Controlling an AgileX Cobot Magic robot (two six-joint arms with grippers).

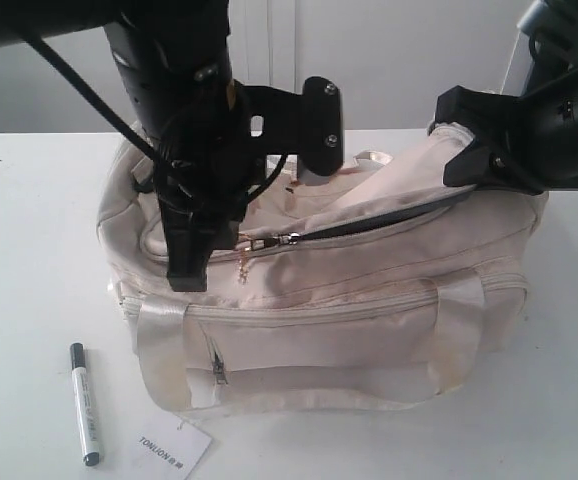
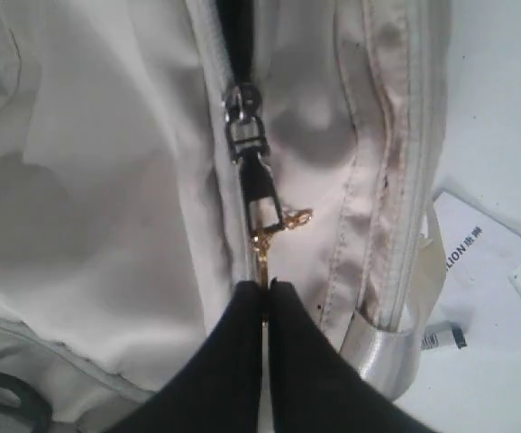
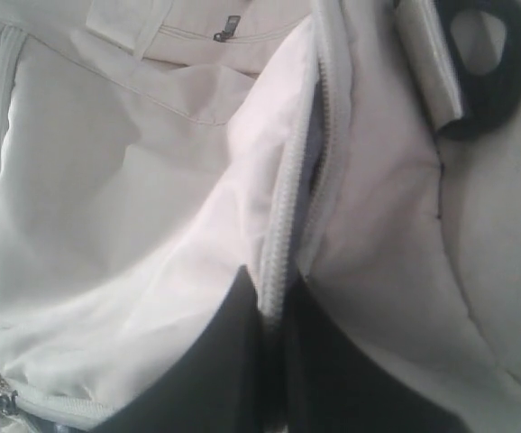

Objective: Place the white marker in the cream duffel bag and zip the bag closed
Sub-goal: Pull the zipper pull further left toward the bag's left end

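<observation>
The white marker [image 1: 85, 403], black-capped, lies on the table in front of the bag's left end, outside it. The cream duffel bag [image 1: 369, 290] stands mid-table with its top zipper open along a dark gap [image 1: 389, 222] to the right of the metal slider [image 2: 242, 117]. My left gripper [image 2: 266, 289] is shut on the gold pull tab [image 2: 262, 248] that hangs from that slider; in the exterior view the left gripper [image 1: 194, 275] is low over the bag's left half. My right gripper [image 3: 274, 302] is shut on the zipper tape [image 3: 283, 225] at the bag's right end, lifting the fabric there [image 1: 474, 165].
A white paper tag [image 1: 174, 447] with printed text lies at the table's front, close to the marker. The bag's front pocket zipper [image 1: 217, 370] and webbing handles [image 1: 164, 350] face the front. A black D-ring [image 3: 490, 63] sits at the bag's right end.
</observation>
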